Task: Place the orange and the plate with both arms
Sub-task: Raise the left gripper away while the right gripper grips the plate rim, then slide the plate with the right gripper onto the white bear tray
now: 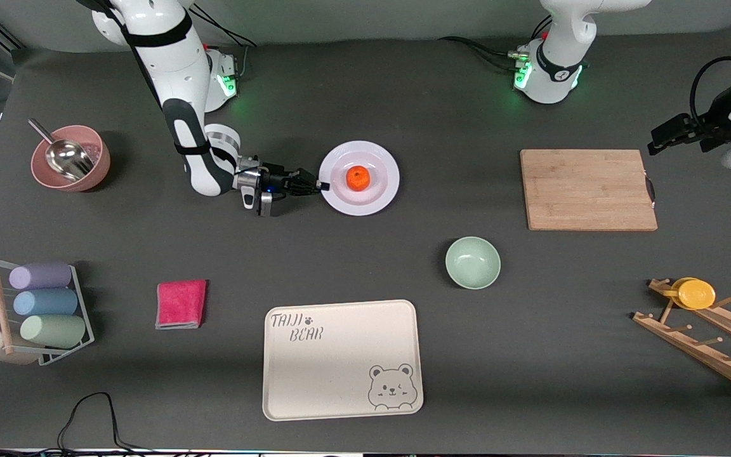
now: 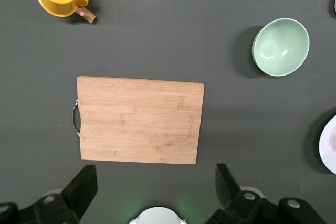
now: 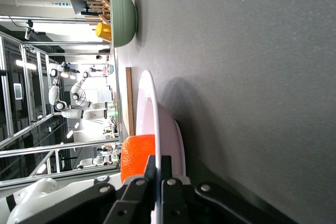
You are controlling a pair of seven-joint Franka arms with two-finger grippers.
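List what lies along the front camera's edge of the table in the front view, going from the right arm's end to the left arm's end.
Cup rack → pink cloth → bear-print tray → green bowl → wooden peg rack with the yellow cup.

bright orange orange, pale lavender-white plate, mint-green bowl, cream bear-print tray, magenta cloth

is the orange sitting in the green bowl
No, the orange sits on the plate, whose rim the right gripper pinches, while the green bowl is empty.
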